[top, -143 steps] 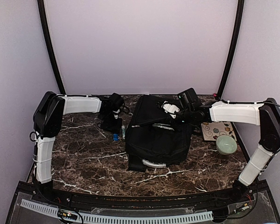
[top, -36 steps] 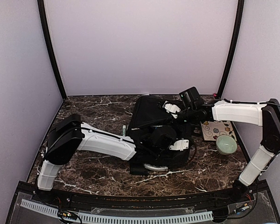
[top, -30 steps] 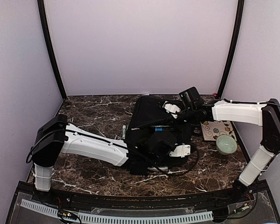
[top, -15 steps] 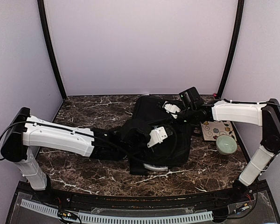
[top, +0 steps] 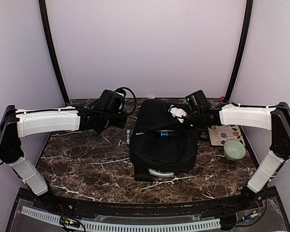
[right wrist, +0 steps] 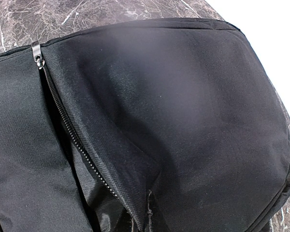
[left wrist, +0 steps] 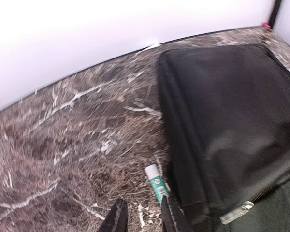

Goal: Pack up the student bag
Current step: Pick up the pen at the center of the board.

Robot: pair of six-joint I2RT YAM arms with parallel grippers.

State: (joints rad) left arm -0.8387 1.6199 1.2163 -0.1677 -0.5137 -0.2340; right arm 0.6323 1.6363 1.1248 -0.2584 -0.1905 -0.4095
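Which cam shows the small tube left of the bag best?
Left wrist: the tube lies close up on the table beside the student bag, white cap and green body clear. Top external shows only a tiny sliver of it. Right wrist shows just bag fabric, no tube.

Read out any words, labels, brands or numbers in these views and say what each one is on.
Nothing here is legible.
On the white and green tube: green print on its label, too blurred to read.
On the student bag: no brand or label showing.
On the patterned card: a flower pattern only, no words.
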